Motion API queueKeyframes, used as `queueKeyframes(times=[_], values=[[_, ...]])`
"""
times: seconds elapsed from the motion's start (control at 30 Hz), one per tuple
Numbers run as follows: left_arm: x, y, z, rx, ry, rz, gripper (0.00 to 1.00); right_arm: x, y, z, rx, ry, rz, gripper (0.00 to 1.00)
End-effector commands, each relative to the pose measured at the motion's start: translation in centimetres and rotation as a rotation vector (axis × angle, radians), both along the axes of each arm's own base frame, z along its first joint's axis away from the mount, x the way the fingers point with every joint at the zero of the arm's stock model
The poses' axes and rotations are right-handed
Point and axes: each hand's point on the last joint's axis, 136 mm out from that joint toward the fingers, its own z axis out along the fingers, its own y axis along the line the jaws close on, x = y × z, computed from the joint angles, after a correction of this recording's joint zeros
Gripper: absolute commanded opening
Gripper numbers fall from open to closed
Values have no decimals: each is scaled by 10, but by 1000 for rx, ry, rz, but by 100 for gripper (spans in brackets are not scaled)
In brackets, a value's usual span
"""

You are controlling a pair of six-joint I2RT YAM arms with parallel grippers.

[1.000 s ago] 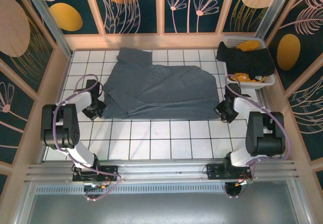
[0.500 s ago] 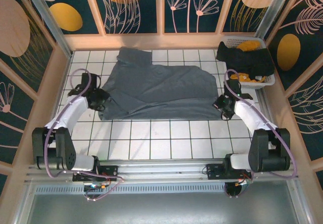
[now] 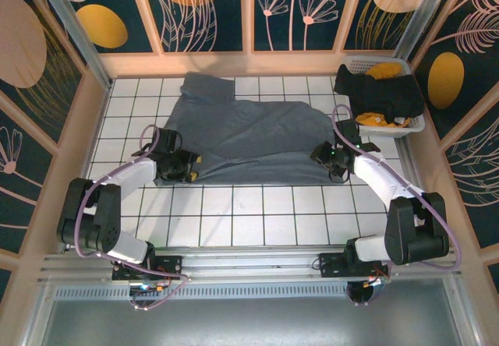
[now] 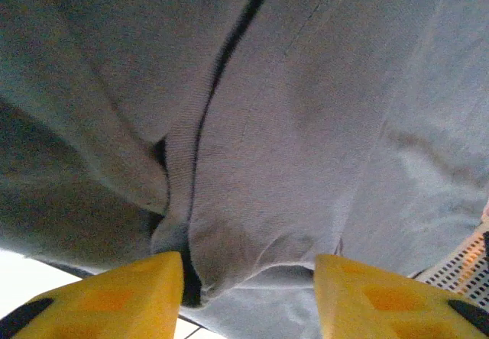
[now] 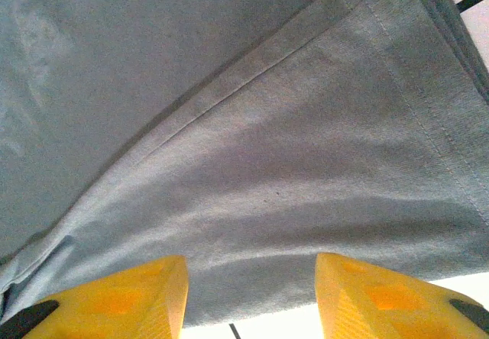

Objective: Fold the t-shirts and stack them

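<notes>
Both sets of jaws stand parted, pinching nothing. The left gripper (image 3: 189, 173) sits at the near-left hem of the blue-grey t-shirt (image 3: 249, 132), the right gripper (image 3: 321, 156) at its near-right hem. Beyond the right gripper, the white basket (image 3: 415, 125) holds a black t-shirt (image 3: 382, 90) and a mustard t-shirt (image 3: 385, 71).

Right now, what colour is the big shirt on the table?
The shirt is blue-grey; top view shows it best.
</notes>
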Motion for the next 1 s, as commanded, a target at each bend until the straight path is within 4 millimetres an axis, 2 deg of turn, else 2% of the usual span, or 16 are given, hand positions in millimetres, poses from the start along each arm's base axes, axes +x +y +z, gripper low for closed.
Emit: queueKeyframes(times=[0.0,0.27,0.37,0.57,0.6,0.67,0.77,0.97], values=[[5,-8,1,-29,23,-1,43,5,4,6,11,-14,5,48],[5,-5,1,19,38,-33,20,3,-1,3,-6,3,-17,47],[6,-5,2,17,32,-38,1,3,-3,2,-13,6,-25,47],[28,-6,13,81,-3,-112,0,4,-6,5,-25,6,-35,45],[41,-8,23,94,-31,-139,0,5,-7,6,-26,4,-36,45],[56,-9,29,132,-48,-185,0,6,-8,7,-30,5,-39,45],[77,-5,27,224,-50,-268,0,6,-9,8,-33,8,-37,45],[106,-17,16,260,-56,-436,0,7,-10,7,-24,14,-40,45]])
